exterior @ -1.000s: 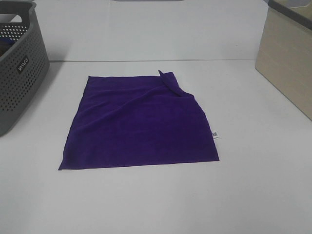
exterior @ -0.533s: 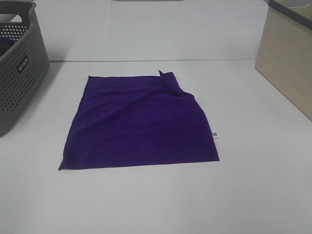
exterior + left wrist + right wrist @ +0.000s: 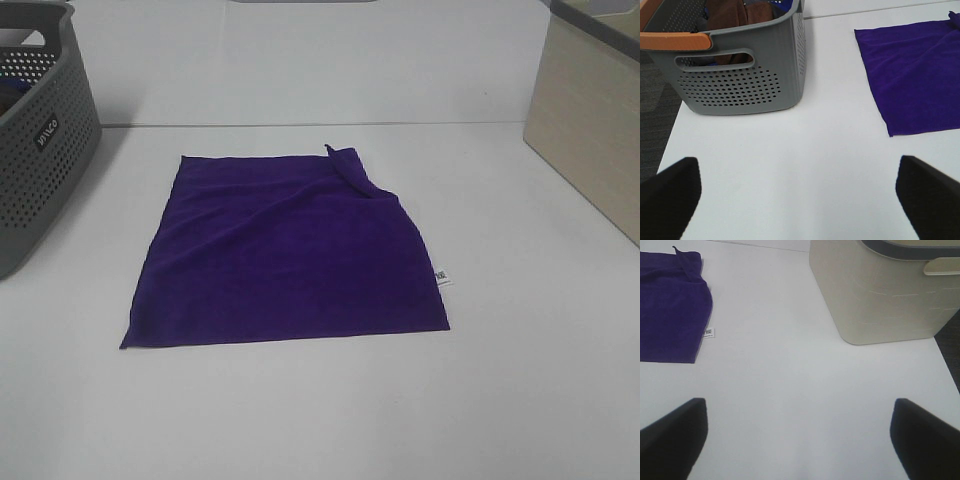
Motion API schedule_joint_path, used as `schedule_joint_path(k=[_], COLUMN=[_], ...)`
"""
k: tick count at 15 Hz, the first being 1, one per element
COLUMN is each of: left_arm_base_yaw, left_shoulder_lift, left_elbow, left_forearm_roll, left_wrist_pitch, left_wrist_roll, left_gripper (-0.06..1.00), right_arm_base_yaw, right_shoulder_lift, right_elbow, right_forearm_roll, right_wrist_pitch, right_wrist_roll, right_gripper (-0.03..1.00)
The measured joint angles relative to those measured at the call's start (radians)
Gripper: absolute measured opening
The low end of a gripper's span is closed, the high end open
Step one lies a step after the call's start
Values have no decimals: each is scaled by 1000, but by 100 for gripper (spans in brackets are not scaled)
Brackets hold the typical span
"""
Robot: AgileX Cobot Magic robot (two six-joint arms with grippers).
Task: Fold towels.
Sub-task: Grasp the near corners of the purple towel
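A deep purple towel (image 3: pixel 285 250) lies spread flat in the middle of the white table (image 3: pixel 300 410), with its far right corner folded over and a small white tag (image 3: pixel 441 277) at its right edge. Neither arm shows in the exterior high view. The left wrist view catches the towel (image 3: pixel 915 75) off to one side of my left gripper (image 3: pixel 797 197), whose black fingertips (image 3: pixel 670 195) stand wide apart over bare table. My right gripper (image 3: pixel 797 437) is open too, fingertips (image 3: pixel 672 432) spread, the towel (image 3: pixel 670 310) and its tag (image 3: pixel 708 333) beyond it.
A grey perforated basket (image 3: pixel 35 130) holding brown and blue cloth stands at the table's left edge, seen close in the left wrist view as the basket (image 3: pixel 740 75). A beige bin (image 3: pixel 590 120) stands at the right edge, near my right gripper as the bin (image 3: pixel 880 295).
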State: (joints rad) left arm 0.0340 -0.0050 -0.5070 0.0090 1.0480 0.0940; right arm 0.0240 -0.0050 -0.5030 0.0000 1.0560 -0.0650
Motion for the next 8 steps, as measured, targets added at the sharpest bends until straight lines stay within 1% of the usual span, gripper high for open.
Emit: schedule_joint_path(k=[4, 7, 8], left_arm_base_yaw=[0, 0, 0], left_shoulder_lift=[0, 7, 41], left_elbow=[0, 0, -2], left_forearm_roll=[0, -30, -32], left_wrist_pitch=[0, 0, 5], left_wrist_roll=[0, 0, 0], left_gripper=[99, 99, 99], right_arm_base_yaw=[0, 0, 0], right_shoulder_lift=[0, 4, 40], right_elbow=[0, -7, -26], right_forearm_roll=[12, 12, 18], right_wrist_pitch=[0, -3, -1], right_wrist_roll=[0, 0, 8], right_gripper=[96, 96, 96])
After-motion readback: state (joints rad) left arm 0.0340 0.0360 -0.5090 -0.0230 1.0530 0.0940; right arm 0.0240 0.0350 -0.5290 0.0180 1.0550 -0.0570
